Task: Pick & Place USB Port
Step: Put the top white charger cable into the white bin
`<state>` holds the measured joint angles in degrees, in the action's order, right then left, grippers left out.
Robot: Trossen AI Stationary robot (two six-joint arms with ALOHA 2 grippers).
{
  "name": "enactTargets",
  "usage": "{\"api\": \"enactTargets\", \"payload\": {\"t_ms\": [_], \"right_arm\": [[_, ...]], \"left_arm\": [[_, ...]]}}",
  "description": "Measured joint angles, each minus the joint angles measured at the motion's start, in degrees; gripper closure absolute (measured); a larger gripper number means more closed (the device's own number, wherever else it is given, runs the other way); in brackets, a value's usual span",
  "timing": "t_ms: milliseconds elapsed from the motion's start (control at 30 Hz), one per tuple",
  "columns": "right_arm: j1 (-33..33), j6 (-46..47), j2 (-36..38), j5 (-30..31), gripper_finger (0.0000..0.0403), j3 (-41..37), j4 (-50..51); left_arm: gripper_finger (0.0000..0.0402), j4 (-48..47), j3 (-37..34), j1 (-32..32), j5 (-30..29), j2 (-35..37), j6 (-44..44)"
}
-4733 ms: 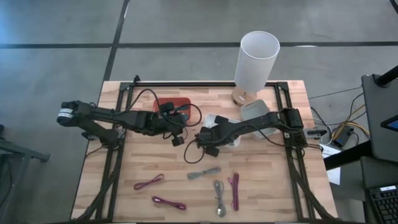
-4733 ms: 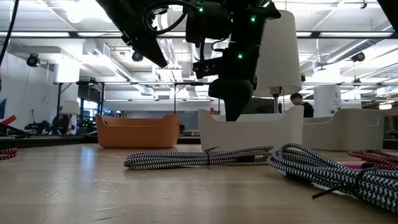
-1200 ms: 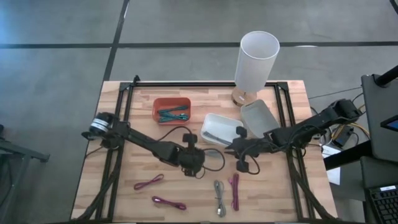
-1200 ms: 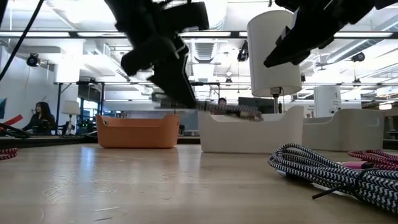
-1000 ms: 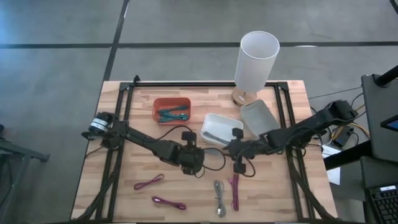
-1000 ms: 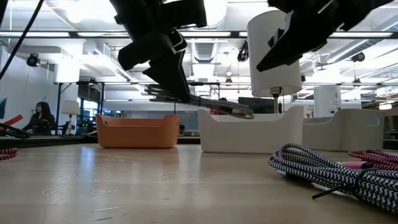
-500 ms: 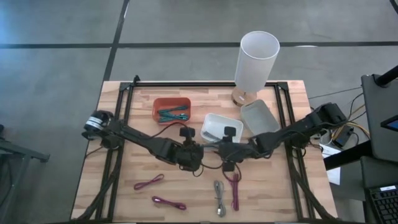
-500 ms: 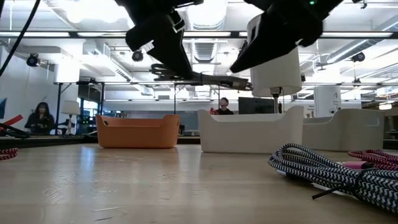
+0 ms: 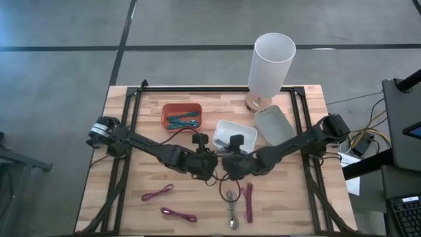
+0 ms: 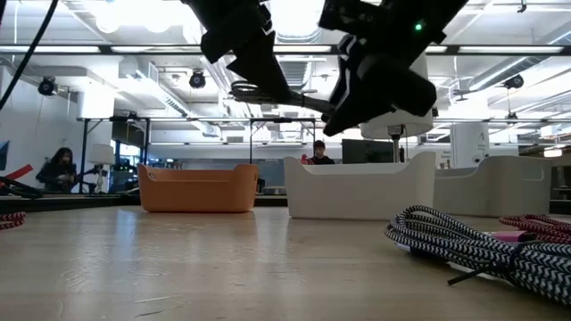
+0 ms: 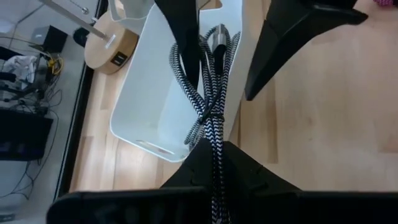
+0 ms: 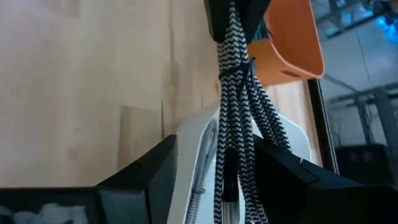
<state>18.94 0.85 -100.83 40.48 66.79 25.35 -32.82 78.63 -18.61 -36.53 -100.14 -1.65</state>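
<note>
A black-and-white braided cable bundle, tied around its middle, hangs in the air near the table's centre, over the near edge of a white bin. My left gripper is shut on one end of it. My right gripper faces it from the table's right, open. Its two fingers stand on either side of the bundle's free end, where a silver plug shows. In the low view the cable bridges the two grippers well above the table. My left gripper pinches the bundle's end between its two fingers, just behind the tie. The fingers slant down, about halfway between level and straight down, pointing toward the table's right. The bundle sticks out past them, lifted clear of the table. My right gripper's fingers flank the plug end; whether one touches it I cannot tell.
An orange bin with teal cables stands at the far left of centre, a second white bin and a white lamp at the far right. Magenta cables and a grey one lie near the front edge.
My right gripper has swung toward the table's left and come up to my left gripper, ending around the cable's free end. My left gripper has risen a little with the bundle, which has stayed about level and clear of the table.
</note>
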Motion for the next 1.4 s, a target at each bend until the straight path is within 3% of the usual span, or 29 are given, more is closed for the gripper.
{"api": "enactTargets", "payload": {"t_ms": [200, 500, 667, 933, 1200, 1400], "right_arm": [[0.00, 2.82, -1.54, 0.14, 0.0261, 3.20, 3.60], [-0.15, 4.11, -1.30, 0.29, 0.0376, 3.49, 3.70], [-0.20, 3.81, -1.30, 0.27, 0.0374, 3.73, 4.00], [-0.28, 5.14, -1.30, 1.74, 0.0371, 3.73, 4.44], [-2.89, 14.43, -1.01, 1.71, 0.0371, 3.97, 12.84], [-6.20, 22.86, -1.03, -0.79, 0.0370, 3.95, 21.21]], "left_arm": [[0.0385, -0.17, -0.04, -0.09, 0.53, 0.00, -1.05], [0.0385, 0.00, -0.09, 0.06, 0.76, 0.00, -1.48], [0.0372, 0.00, -0.11, 0.19, 0.74, 0.00, -1.48], [0.0311, 0.15, -0.11, 0.72, 0.23, 0.00, -2.25], [0.0285, -0.16, -0.13, 0.78, -12.12, -0.04, -3.53], [0.0286, -0.20, -0.15, 0.78, -12.86, -0.09, -3.51]]}}
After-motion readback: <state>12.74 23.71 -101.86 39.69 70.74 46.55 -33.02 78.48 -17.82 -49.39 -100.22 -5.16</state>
